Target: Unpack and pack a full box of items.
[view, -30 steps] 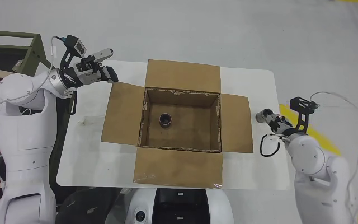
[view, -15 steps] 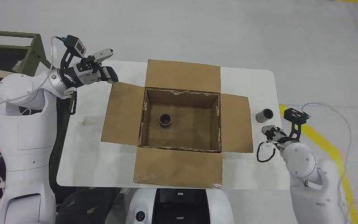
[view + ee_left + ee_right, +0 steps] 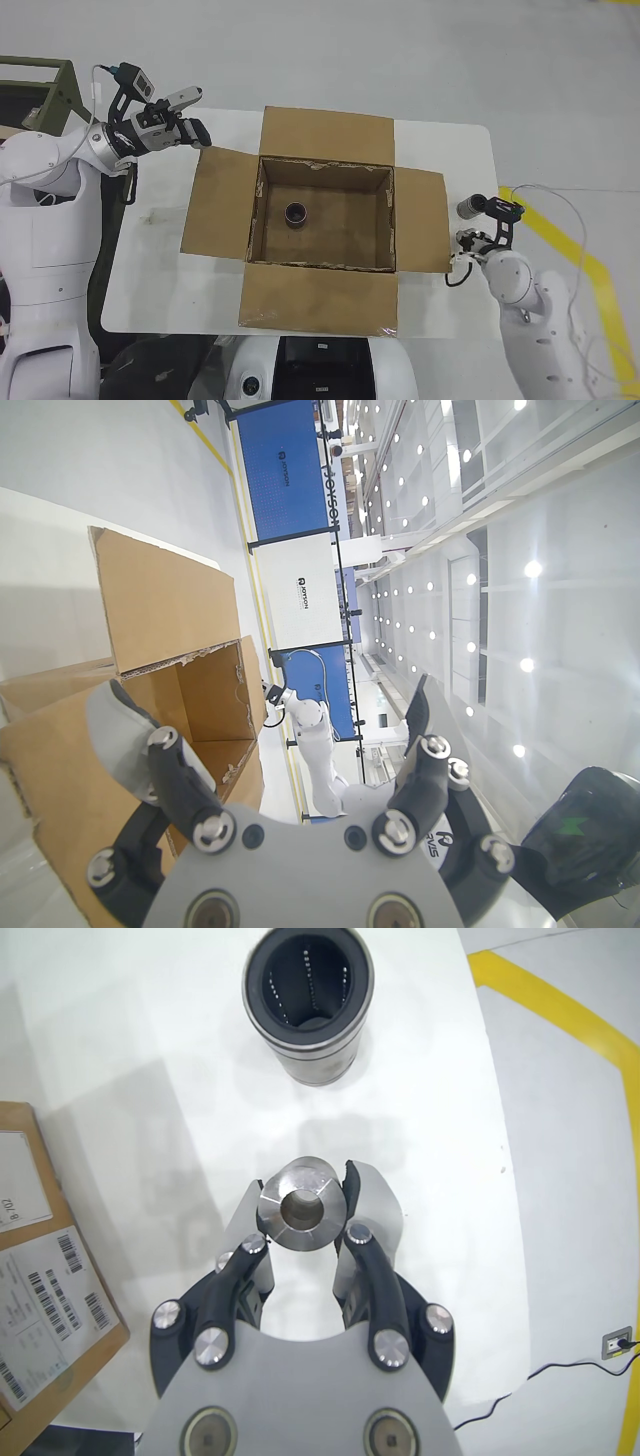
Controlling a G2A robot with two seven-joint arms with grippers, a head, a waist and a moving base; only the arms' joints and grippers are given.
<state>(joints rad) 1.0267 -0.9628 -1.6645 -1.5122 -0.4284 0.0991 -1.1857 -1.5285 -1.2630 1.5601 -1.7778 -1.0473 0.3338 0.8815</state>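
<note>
White glossy shells on both arms: left arm (image 3: 55, 160) upper left of the top view, right arm (image 3: 520, 285) lower right. Black camera bracket and thin cables at each wrist. Left gripper (image 3: 265, 695): grey plate, black links, silver screws, pale grey fingers (image 3: 112, 710). Right gripper (image 3: 302, 1200): same plate, links and screws, two brass-ringed sockets at bottom.

One box (image 3: 325, 135), three metal cylinders (image 3: 297, 213) (image 3: 308, 1028) (image 3: 302, 1215)

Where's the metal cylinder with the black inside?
Top view: the cylinder is near the table's right edge, beside the box's right flap, just beyond the right pincer.
</note>
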